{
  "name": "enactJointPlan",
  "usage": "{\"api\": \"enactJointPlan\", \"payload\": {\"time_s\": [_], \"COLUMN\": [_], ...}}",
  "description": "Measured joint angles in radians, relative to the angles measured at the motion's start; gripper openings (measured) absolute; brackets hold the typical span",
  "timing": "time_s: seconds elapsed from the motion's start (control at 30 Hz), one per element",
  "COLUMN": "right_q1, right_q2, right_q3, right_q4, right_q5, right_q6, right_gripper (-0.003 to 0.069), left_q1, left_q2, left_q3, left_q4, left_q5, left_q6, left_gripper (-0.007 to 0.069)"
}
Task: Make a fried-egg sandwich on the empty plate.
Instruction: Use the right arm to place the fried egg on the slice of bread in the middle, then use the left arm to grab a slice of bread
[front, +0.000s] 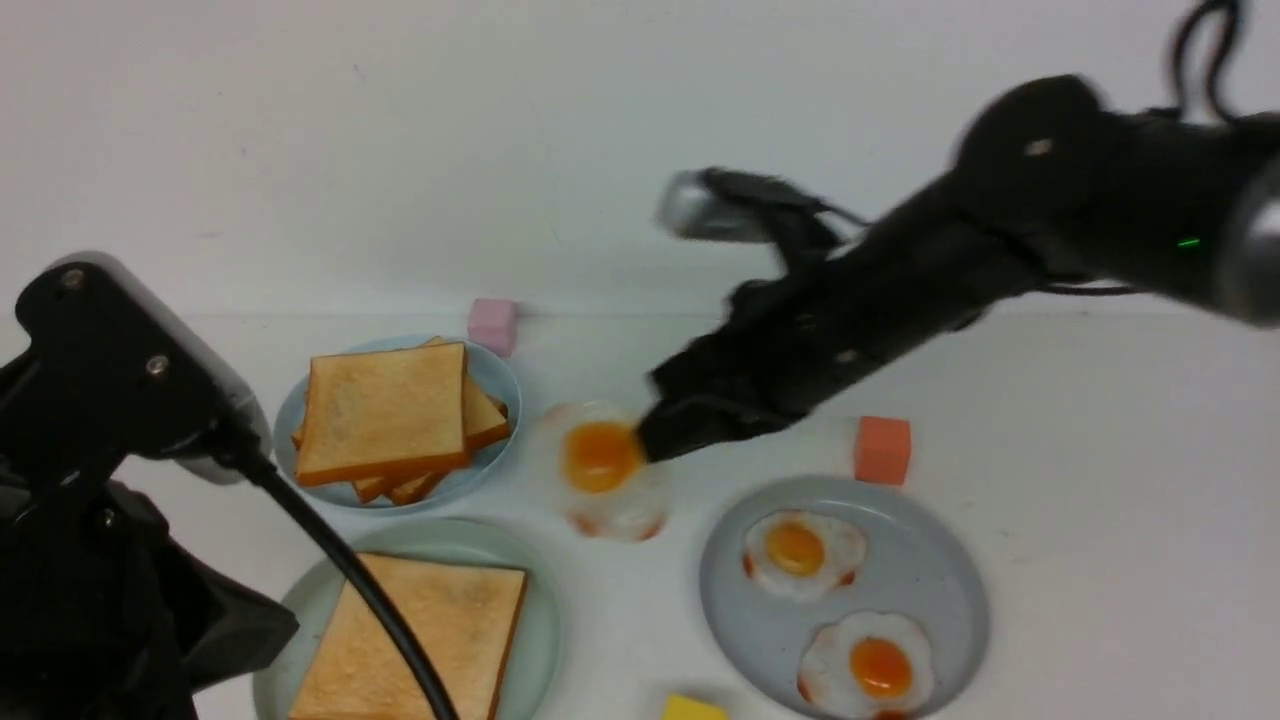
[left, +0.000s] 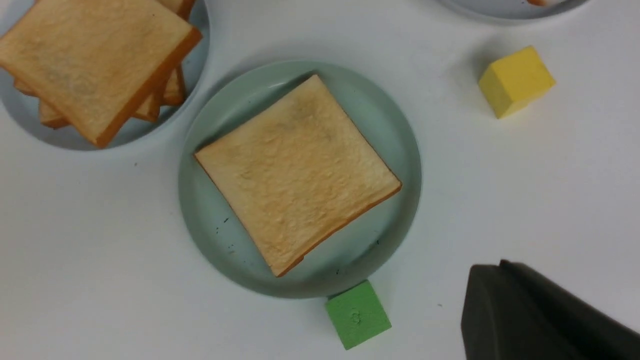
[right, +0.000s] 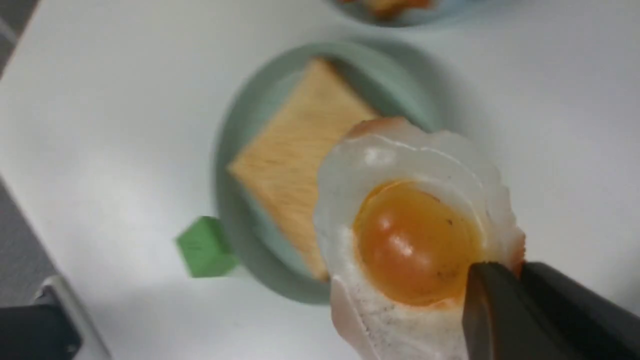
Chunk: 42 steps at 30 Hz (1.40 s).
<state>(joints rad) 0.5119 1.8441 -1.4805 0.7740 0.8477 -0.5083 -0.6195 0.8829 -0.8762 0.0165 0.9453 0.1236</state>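
Fingers of the right gripper (right: 515, 282) are clamped on the rim of a fried egg (right: 415, 240) – the dark, flat-sided jaws are pinched on its thin white edge, just beside the yolk. The egg is seen as glossy and rubbery: a domed orange yolk, a translucent wavy white, a browned frill at the border. It is held clear of the white table (front: 1100, 500), hanging limp from the grip. In the front view it is blurred and is placed beyond the mint-green plate (left: 200, 215), between the toast pile and the grey-blue plate.

One square toast slice (left: 297, 172) is laid flat on that round matte plate – pale golden and pitted on top, darker at the crust. A green cube (left: 357, 314) is set touching the plate's rim, and a yellow cube (left: 515, 80) is well apart from it.

The left gripper (left: 520, 305) is kept closed with nothing held, near the green cube.

A loose pile of toast (front: 385, 410) is stacked on a pale-blue plate (front: 500, 375), with a pink cube (front: 492, 322) just behind. Two more eggs (front: 800, 550) are lying on the grey-blue plate (front: 920, 570), and an orange cube (front: 882, 450) is standing just beyond its rim.
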Motion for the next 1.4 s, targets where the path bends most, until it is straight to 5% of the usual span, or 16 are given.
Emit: {"api": "enactJointPlan", "payload": {"time_s": [0.2, 0.5, 0.83, 0.93, 1.17, 1.4], "right_q1": [0.111, 0.133, 0.125, 0.106, -0.003, -0.012], "right_q2": [0.178, 0.322, 0.276, 0.217, -0.097, -0.375], "right_q3": [-0.076, -0.100, -0.101, -0.101, -0.101, -0.093], "right_q4": [0.104, 0.180, 0.166, 0.141, -0.117, -0.429], "right_q5": [-0.086, -0.148, -0.072, -0.046, 0.102, 0.186], "right_q6": [0.003, 0.003, -0.070, -0.077, 0.087, 0.330], "right_gripper": [0.0060, 0.0092, 0.0368, 0.0400, 0.0416, 0.0416], "left_q1": [0.000, 0.000, 0.000, 0.000, 0.000, 0.026], "left_q2": [0.000, 0.000, 0.000, 0.000, 0.029, 0.165], "left_q3": [0.000, 0.000, 0.000, 0.000, 0.000, 0.000], "left_q4": [0.001, 0.013, 0.023, 0.049, 0.160, 0.268], "left_q5": [0.005, 0.046, 0.015, 0.007, 0.000, -0.079], "left_q6": [0.000, -0.001, -0.029, -0.073, -0.174, -0.197], "left_gripper": [-0.0010, -0.0006, -0.0003, -0.0003, -0.0003, -0.0013]}}
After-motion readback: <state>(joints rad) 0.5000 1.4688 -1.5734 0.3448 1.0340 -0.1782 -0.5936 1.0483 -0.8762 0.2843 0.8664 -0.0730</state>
